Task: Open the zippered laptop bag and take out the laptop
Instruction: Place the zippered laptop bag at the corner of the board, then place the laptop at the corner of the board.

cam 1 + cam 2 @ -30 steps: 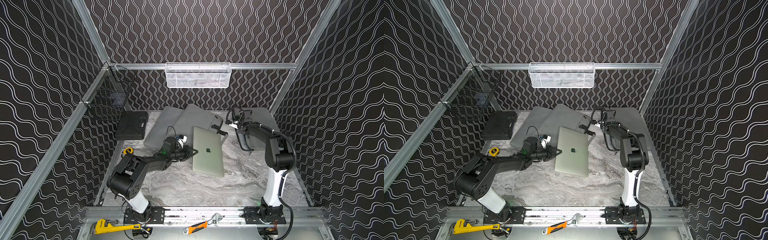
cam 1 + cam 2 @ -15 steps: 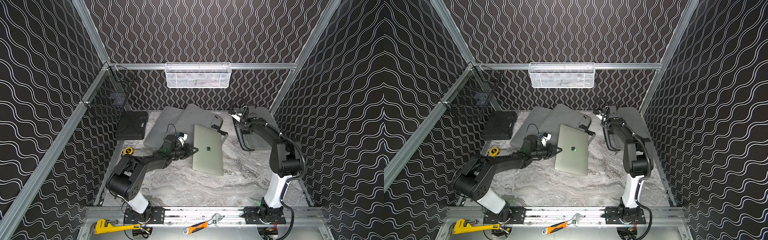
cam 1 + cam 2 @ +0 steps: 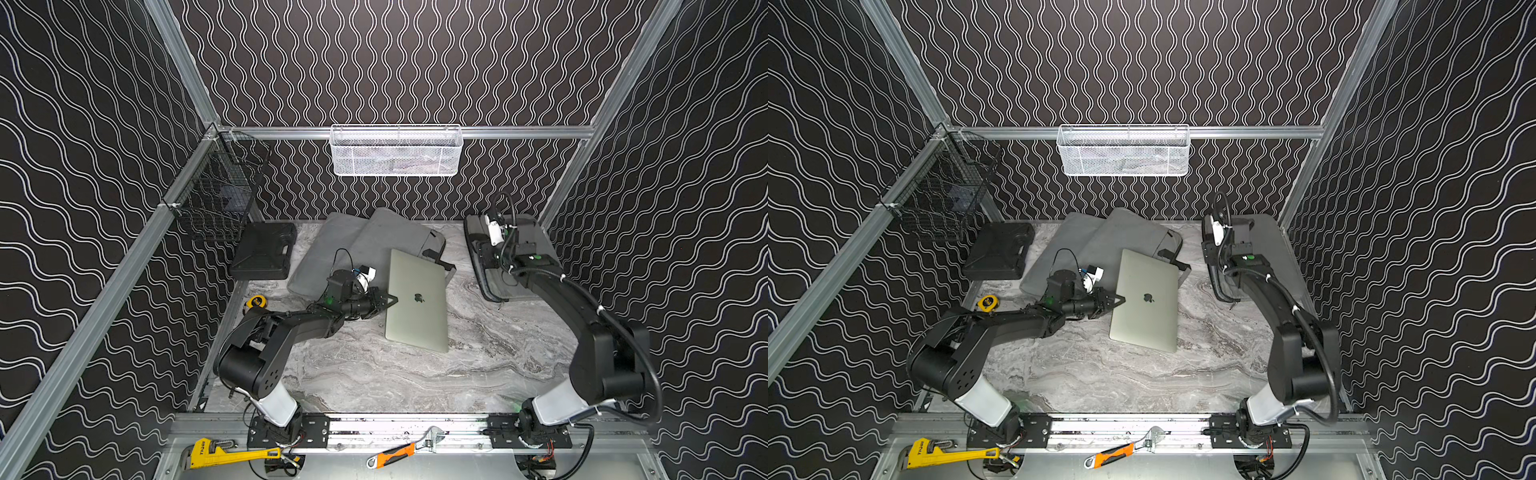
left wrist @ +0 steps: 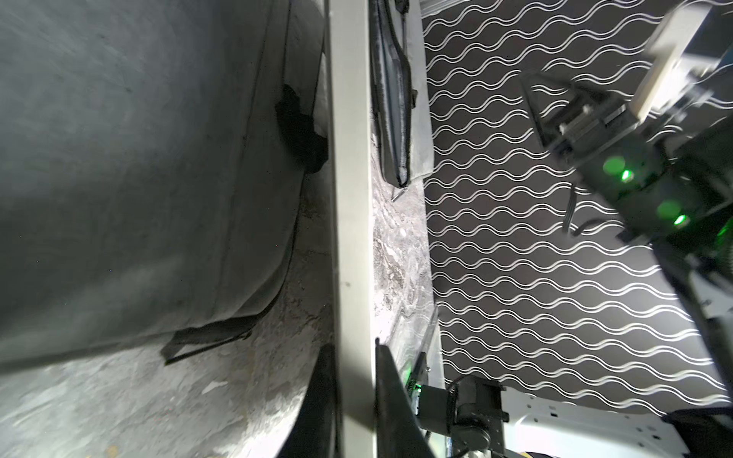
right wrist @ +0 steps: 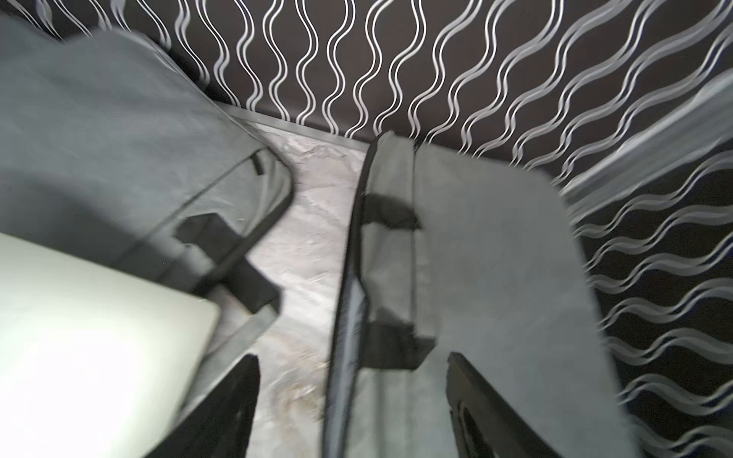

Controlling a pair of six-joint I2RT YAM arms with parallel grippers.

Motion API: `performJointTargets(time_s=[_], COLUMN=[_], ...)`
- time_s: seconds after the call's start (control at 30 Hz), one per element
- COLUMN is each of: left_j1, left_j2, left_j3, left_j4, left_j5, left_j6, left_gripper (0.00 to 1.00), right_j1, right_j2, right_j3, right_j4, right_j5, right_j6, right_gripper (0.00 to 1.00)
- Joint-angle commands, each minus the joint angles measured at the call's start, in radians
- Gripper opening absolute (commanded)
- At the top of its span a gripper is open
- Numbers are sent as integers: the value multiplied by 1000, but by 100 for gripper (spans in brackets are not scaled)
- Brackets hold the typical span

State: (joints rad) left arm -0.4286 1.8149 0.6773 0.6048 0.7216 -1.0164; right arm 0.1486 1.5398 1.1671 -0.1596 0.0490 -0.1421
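The silver laptop (image 3: 417,299) (image 3: 1146,299) is held closed above the middle of the table, out of the bag. Its far end overlaps the grey zippered laptop bag (image 3: 386,232) (image 3: 1121,232) and the bag's black handles. My left gripper (image 3: 392,300) (image 3: 1121,300) is shut on the laptop's left edge. In the left wrist view that edge (image 4: 353,238) runs between the fingers of the left gripper (image 4: 355,376). My right gripper (image 3: 484,247) (image 3: 1210,249) (image 5: 353,396) stands open over the zipper edge of a second grey bag (image 5: 496,257) at the back right, holding nothing.
The second grey bag (image 3: 1266,237) fills the back right corner. A black case (image 3: 264,251) and a black wire basket (image 3: 216,203) are at the back left. A white mesh basket (image 3: 395,151) hangs on the back wall. A yellow tape measure (image 3: 255,301) lies by the left arm.
My right gripper has opened, risen and turned above the second bag. The left gripper keeps its grip on the laptop.
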Motion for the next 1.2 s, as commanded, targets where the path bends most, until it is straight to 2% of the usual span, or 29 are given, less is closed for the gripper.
performJointTargets(time_s=[0.0, 0.2, 0.37, 0.53, 0.77, 0.93, 1.17], left_j1=[-1, -17, -41, -111, -248, -369, -554], left_j2=[15, 17, 27, 41, 83, 141, 230], left_j3=[-2, -2, -9, 36, 121, 171, 309], left_j4=[293, 322, 365, 331, 286, 306, 281], left_j5=[98, 112, 114, 128, 63, -53, -283], left_j6=[-79, -99, -125, -97, -65, -108, -169], left_gripper=[0, 0, 0, 0, 0, 0, 0], right_j1=[-3, -19, -54, -88, -104, -106, -109], right_j2=[-47, -77, -100, -186, -283, -333, -265], right_j3=[-59, -127, -223, -265, -225, -220, -161], right_j4=[-14, -153, -192, -216, -307, -306, -324], right_j5=[-52, -56, -88, -49, 28, 17, -63], right_j6=[263, 396, 435, 449, 416, 414, 425], right_gripper=[75, 75, 74, 74, 74, 75, 74])
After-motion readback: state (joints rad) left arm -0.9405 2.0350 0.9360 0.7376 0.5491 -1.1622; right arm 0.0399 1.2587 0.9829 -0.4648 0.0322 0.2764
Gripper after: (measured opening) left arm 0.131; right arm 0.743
